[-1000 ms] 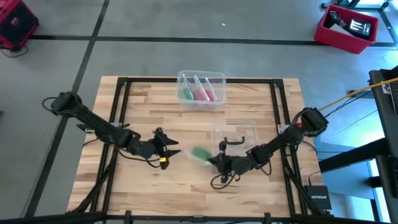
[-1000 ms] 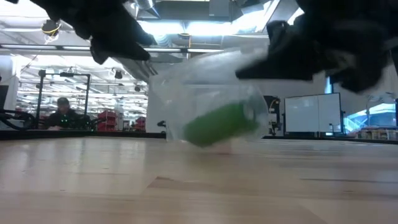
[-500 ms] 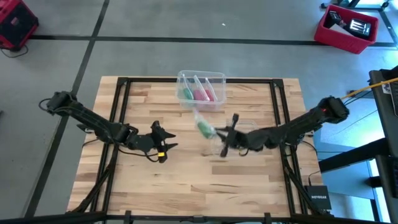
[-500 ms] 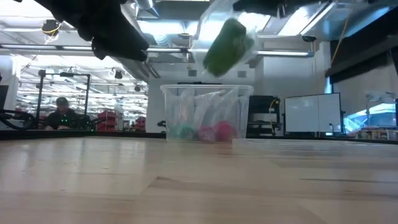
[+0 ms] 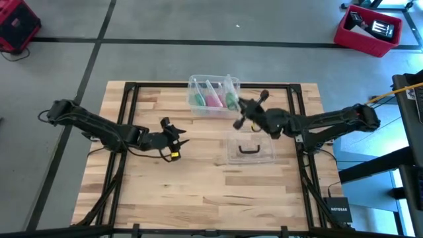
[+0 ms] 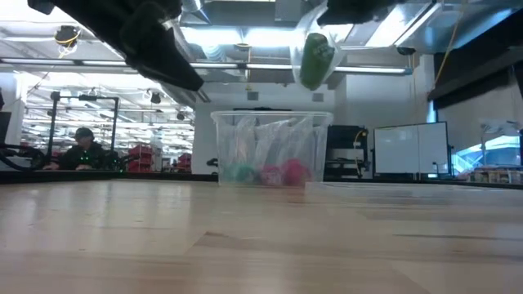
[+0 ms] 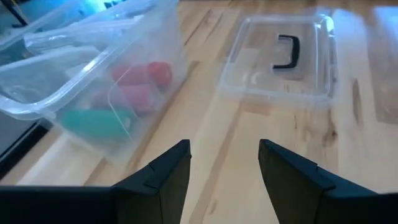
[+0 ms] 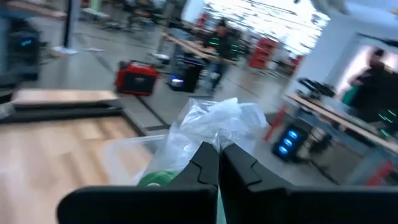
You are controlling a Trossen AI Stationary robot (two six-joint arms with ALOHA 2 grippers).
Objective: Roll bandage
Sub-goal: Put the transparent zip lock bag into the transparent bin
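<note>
The bandage (image 6: 315,59) is a small green roll inside a clear plastic bag (image 6: 309,37). It hangs in the air above the open clear box (image 6: 271,151). In the high view the roll (image 5: 232,100) shows over the box's right part (image 5: 228,84). My right gripper (image 5: 241,109) is shut on the bag. My left gripper (image 5: 173,139) is open and empty above the table's left middle, its fingers (image 7: 168,168) pointing toward the table's middle. My right gripper pinches the bunched upper part of the clear bag (image 8: 214,127) between its two shut fingers, coming about level from the table's right side. The bag hangs below the fingers, lifted clear, with the green roll (image 8: 155,179) in its lower end.
The box holds pink and teal items (image 5: 213,100) and stands at the table's far middle. Its clear lid with a dark handle (image 5: 250,148) lies flat on the table right of the middle. A red crate (image 5: 369,30) stands on the floor beyond the table.
My right gripper has lifted the bagged green roll off the table's middle and carried it up and toward the far edge, over the clear box. The roll now hangs upright in the bag. My left gripper has moved a little toward the far edge.
</note>
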